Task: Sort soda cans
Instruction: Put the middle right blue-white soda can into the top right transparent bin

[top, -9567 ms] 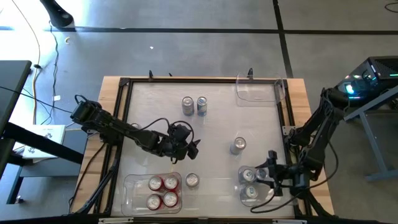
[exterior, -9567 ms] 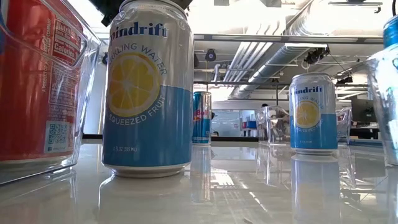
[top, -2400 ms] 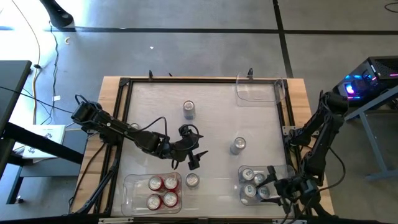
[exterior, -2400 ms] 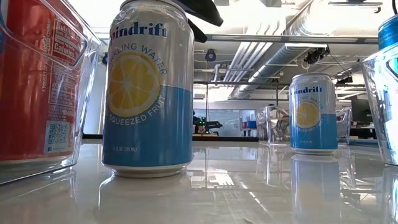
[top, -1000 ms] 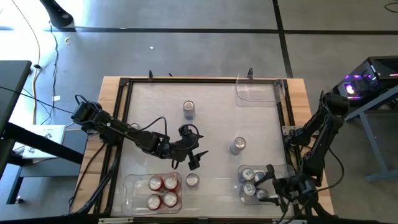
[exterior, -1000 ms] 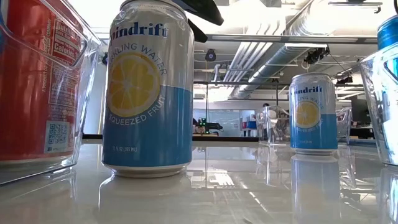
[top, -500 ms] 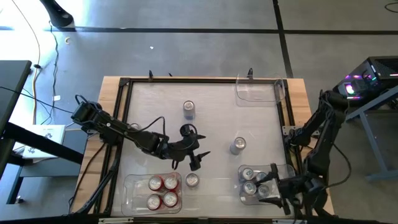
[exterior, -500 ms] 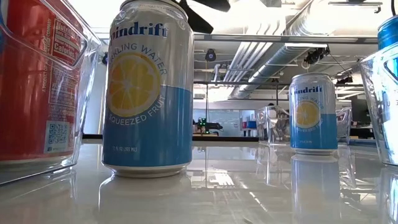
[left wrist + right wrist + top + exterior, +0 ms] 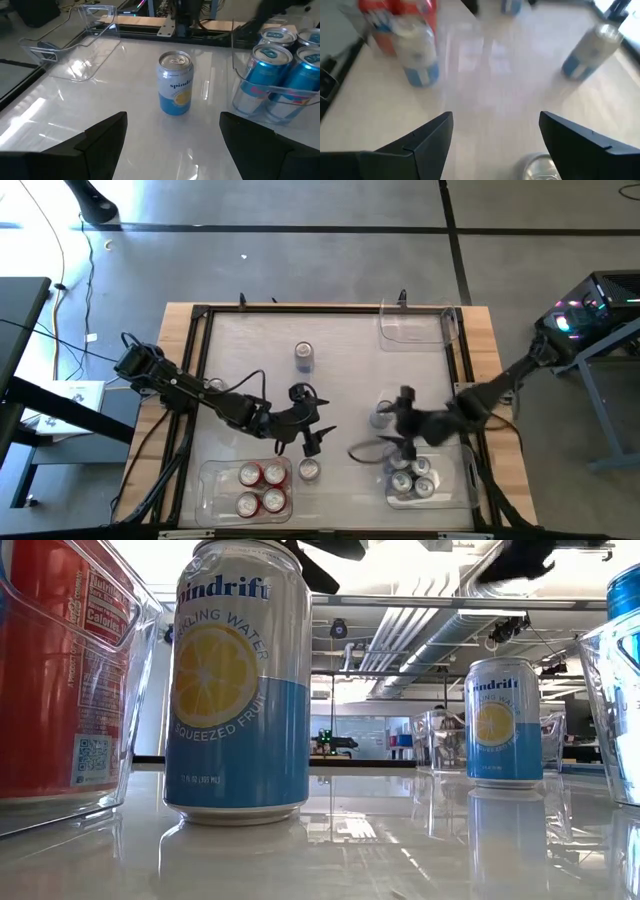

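Two dark arms work over a white tabletop point(image 9: 250, 350) strewn with soda cans. The left pincer point(image 9: 312, 436) hangs open and empty over the near middle, just above a silver-and-blue can point(image 9: 308, 470) that stands beside the left bin point(image 9: 205, 485). That clear bin holds four red cans point(image 9: 262, 488). The right pincer point(image 9: 392, 432) reaches in from the right, its fingers point(image 9: 417, 140) spread wide with nothing between them, close by another silver-and-blue can point(image 9: 381, 414) at right of centre. Just nearer, the right bin point(image 9: 460, 485) holds blue cans point(image 9: 410, 477); the left wrist view shows them clustered behind its clear wall. A further can point(image 9: 305, 356) stands alone toward the far side, well apart from the rest. An empty bin point(image 9: 415, 325) sits at the far right corner. In the low view, the lemon-printed can point(image 9: 238, 690) looms beside the red ones.
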